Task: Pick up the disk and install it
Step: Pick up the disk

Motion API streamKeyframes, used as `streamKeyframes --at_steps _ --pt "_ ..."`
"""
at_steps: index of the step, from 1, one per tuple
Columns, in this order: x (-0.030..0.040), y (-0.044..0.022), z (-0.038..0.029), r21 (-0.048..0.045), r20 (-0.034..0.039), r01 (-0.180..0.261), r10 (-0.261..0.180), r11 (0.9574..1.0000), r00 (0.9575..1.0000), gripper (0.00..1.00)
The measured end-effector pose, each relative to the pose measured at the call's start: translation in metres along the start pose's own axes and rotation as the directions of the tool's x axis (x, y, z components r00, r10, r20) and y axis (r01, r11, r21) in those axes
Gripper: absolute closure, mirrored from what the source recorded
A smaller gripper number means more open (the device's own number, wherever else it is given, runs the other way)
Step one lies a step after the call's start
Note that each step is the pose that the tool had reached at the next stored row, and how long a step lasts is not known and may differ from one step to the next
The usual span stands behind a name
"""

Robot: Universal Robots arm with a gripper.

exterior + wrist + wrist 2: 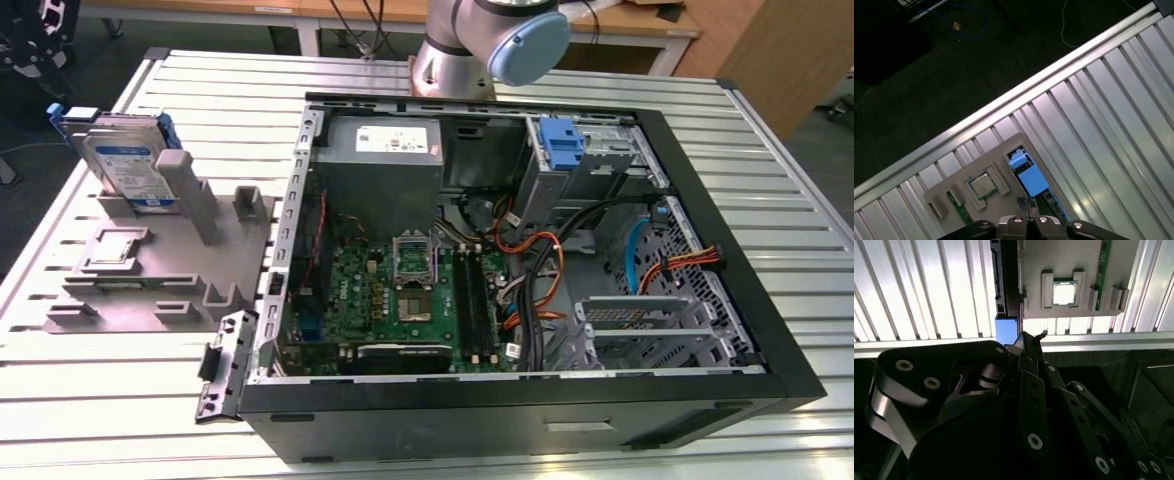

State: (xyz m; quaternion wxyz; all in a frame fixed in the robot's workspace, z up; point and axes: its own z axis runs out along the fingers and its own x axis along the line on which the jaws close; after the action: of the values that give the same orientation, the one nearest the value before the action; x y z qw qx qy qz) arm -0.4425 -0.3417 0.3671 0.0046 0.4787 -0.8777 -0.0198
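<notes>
Ribbed aluminium table (pixel 80 400) carries an open desktop computer case (pixel 534 412), its motherboard (pixel 400 290) and cables exposed. Behind the case rises the robot arm (pixel 487 40). At the exterior view's left, just beside the case, sits a grey plastic stand (pixel 147 290). The disk (pixel 127 160) stands upright in the stand, leaning against a post. In both wrist views the gripper (pixel 1026 202) (pixel 1029 337) hangs above the stand, fingertips drawn together on nothing, near a blue part of the disk. A processor chip (pixel 983 186) lies in the stand's recess.
</notes>
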Motion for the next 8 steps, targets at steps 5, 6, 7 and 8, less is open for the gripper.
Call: streamKeyframes --at_steps 5,6,7,8 --pt "0.0000 0.0000 0.0010 -0.0010 -0.0033 0.084 -0.084 0.9965 0.9965 0.90" --pt "0.0001 0.0000 0.0011 -0.0010 -0.0039 0.101 -0.101 0.9949 0.9949 0.90" --pt "0.0001 0.0000 0.0012 -0.0011 -0.0044 0.116 -0.116 0.9932 0.9932 0.90" --pt "0.0001 0.0000 0.0013 -0.0009 -0.0048 0.131 -0.131 0.9914 0.9914 0.90"
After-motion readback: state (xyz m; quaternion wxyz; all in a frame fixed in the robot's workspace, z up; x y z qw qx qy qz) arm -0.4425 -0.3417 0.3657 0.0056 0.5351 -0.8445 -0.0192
